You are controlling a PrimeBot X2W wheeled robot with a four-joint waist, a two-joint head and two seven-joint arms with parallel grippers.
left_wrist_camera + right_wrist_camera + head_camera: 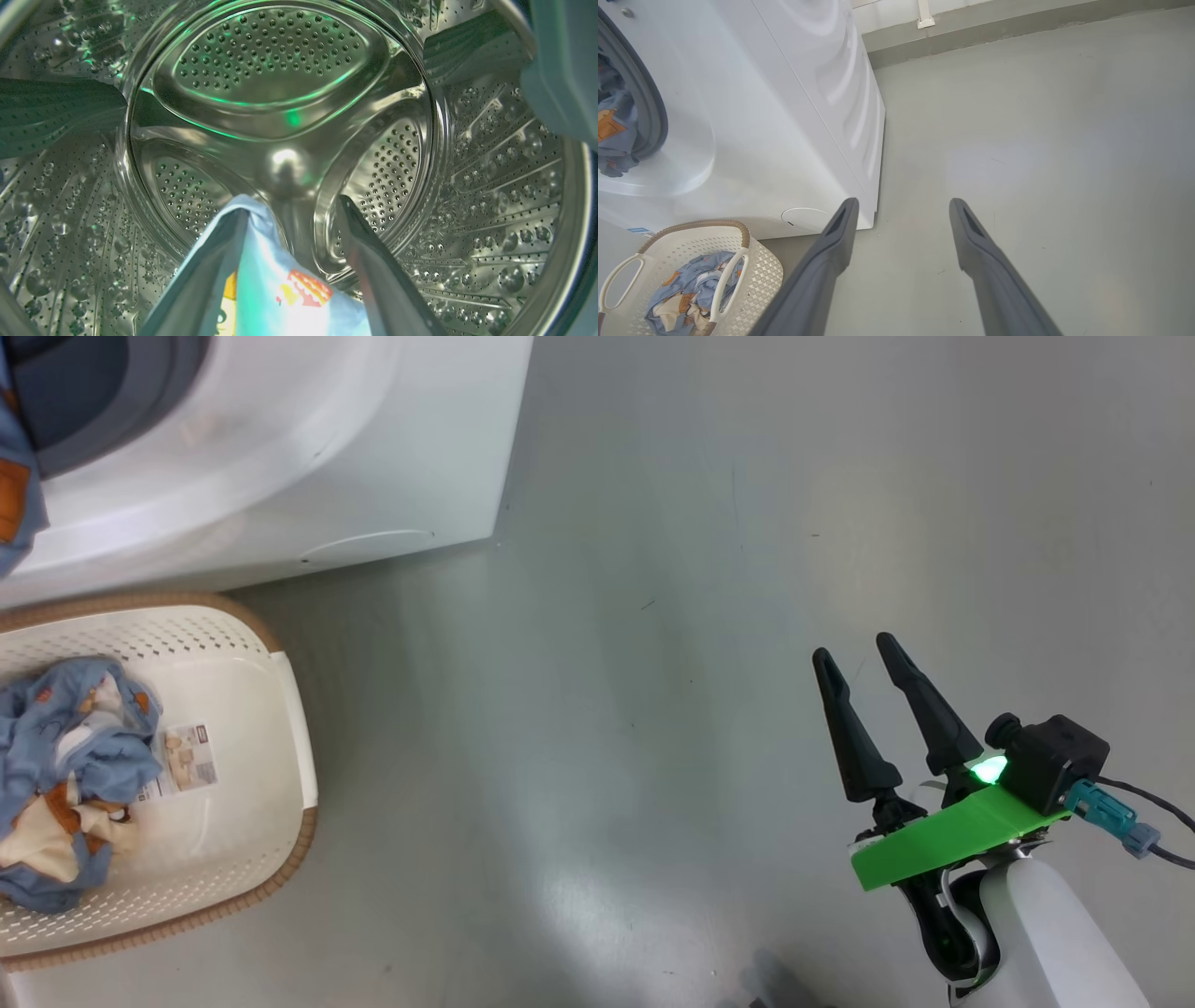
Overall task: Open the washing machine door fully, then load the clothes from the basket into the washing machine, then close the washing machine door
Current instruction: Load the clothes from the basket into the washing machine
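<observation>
**Left end effector inside the drum, a garment lying against one finger**

The left end effector (pixel 290 207) is deep in the steel drum (pixel 280 70) and points at its back wall. Its two fingers are spread apart and pinch nothing. A light-blue garment (pixel 280 298) with a red-and-yellow print is draped over one finger and fills the lower part of the gap between the two. Perforated steel surrounds the end effector on every side.

The right end effector (pixel 852 651) hangs over the bare grey floor (pixel 653 616), well away from the machine. Its fingers are likewise spread, with nothing between them.

The washing machine (pixel 373 457) stands at the upper left of the head view. Blue cloth (pixel 14 476) with an orange patch hangs out of its mouth, over the grey gasket (pixel 654 116). The round service flap (pixel 805 218) sits low on the machine's front.

The basket (pixel 252 728) rests on the floor just in front of the machine. The rest of the clothes (pixel 65 775) are bunched at one end of it, blue and cream together, beside a paper label (pixel 182 761) on its bottom.
</observation>
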